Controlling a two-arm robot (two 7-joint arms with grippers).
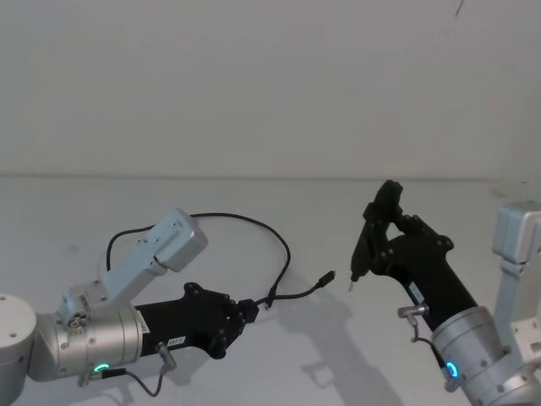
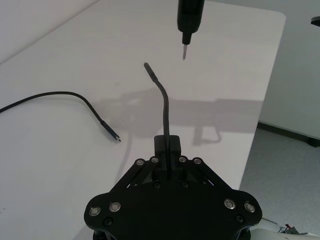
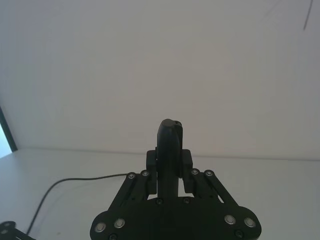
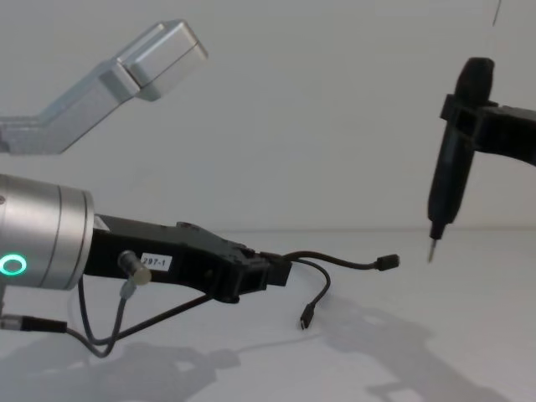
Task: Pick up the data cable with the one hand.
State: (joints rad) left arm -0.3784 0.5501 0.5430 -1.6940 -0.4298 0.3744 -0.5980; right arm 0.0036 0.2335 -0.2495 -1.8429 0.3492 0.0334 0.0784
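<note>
The left gripper (image 4: 280, 270) clamps the cable (image 4: 335, 260) above the table (image 1: 68, 211) — one plug juts toward the right gripper's (image 1: 352, 283) tool tip, just apart; table edge far off.

A big white worktop (image 2: 60, 60) fills the room's middle, smooth and bright, with soft grey shadows on it. Behind the worktop stands a plain white wall (image 1: 254, 76). Past the worktop's far edge lies a grey floor (image 2: 285, 170), and another white wall (image 2: 300, 75) with a dark baseboard rises beside that floor.
</note>
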